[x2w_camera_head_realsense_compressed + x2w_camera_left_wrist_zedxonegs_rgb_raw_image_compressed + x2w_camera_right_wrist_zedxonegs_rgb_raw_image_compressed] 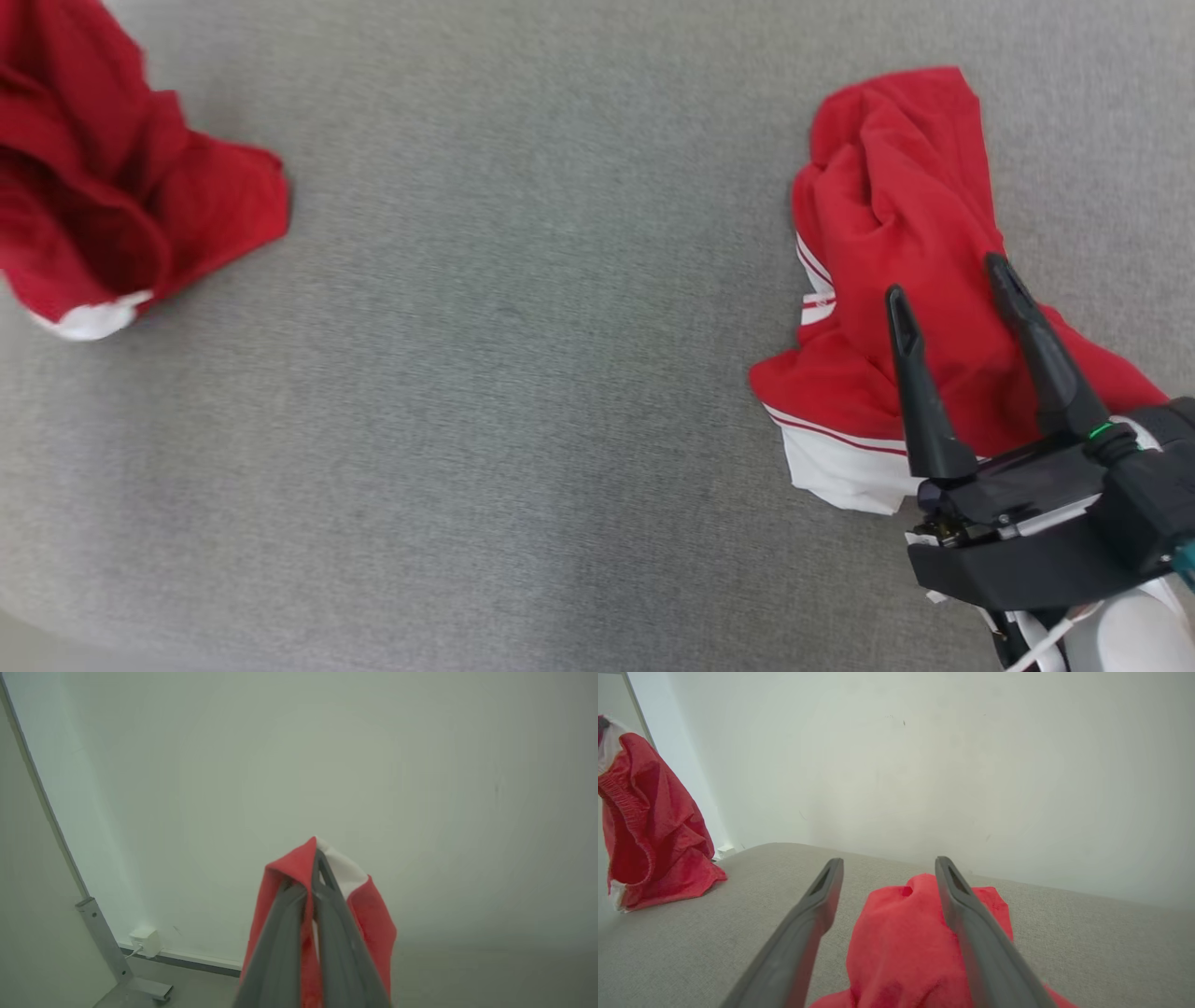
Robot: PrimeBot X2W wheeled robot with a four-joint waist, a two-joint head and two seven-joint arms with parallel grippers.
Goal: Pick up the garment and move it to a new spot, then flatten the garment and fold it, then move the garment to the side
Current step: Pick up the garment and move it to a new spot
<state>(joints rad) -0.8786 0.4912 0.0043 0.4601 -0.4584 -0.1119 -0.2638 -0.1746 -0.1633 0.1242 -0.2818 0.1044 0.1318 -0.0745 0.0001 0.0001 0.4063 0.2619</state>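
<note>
Left gripper (pixel 313 877) clenched on red garment (pixel 112 205), far left. We see right gripper (pixel 947 278) released, spread over second red garment (pixel 887 168) on gray table (pixel 523 373).

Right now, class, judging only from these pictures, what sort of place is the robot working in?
Probably a bare robot-testing room, not a home: a wide grey fabric-covered work surface, a plain white wall behind it, and a grey metal stand leg beside a small white power adapter.

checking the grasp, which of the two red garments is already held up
The left garment: the shut left gripper pinches it and it hangs upright. The right garment lies crumpled under the open right gripper.
</note>
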